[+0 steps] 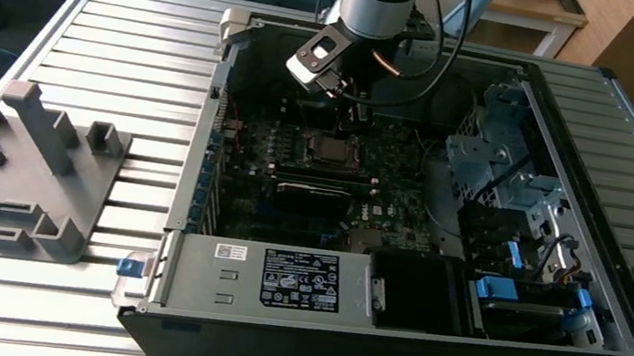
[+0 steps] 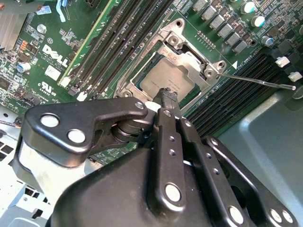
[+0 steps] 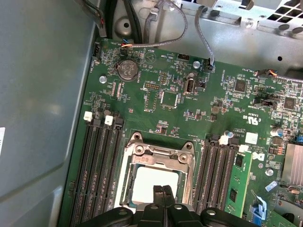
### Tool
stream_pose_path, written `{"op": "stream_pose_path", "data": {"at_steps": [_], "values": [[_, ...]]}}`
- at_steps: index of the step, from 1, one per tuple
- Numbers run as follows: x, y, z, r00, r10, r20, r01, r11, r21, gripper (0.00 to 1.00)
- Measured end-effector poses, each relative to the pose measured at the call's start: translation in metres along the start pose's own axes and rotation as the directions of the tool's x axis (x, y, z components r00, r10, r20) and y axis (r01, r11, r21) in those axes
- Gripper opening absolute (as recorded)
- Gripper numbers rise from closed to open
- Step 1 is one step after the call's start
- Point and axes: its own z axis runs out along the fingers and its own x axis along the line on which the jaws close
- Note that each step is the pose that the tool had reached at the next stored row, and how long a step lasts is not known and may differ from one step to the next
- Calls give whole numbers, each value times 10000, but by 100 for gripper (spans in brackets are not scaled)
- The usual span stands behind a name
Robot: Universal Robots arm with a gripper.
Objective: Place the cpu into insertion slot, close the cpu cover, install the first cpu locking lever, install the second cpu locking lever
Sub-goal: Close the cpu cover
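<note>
The cpu (image 2: 163, 78) lies flat in its socket on the green motherboard, its dull metal top showing through the window of the cpu cover (image 2: 191, 56). The silver cover frame lies down over it. A thin wire locking lever (image 2: 258, 81) sticks out from the socket's corner across the black memory slots. My gripper (image 2: 168, 98) is shut with nothing between its black fingers, and its tip hangs just above the chip's edge. In the first wrist view the gripper (image 3: 163, 193) overlaps the cpu (image 3: 151, 182) and cover (image 3: 161, 152). In the exterior view the gripper (image 1: 350, 116) hovers over the socket (image 1: 328, 149).
The open computer case (image 1: 207, 127) lies on a slatted metal table. A labelled power supply (image 1: 279, 279) fills its near side, and drive cages (image 1: 503, 166) line the exterior view's right. Memory slots (image 3: 102, 161) flank the socket. Loose cables (image 3: 165, 28) hang nearby. A grey fixture (image 1: 24, 167) stands outside the case.
</note>
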Motion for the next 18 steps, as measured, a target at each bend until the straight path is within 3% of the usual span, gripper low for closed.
{"op": "stream_pose_path", "data": {"at_steps": [11, 18], "values": [[0, 0, 0, 10000, -61, 1, 61, 10000, -2, 10], [0, 0, 3, 9979, -641, -5, 641, 9979, -26, 10]]}}
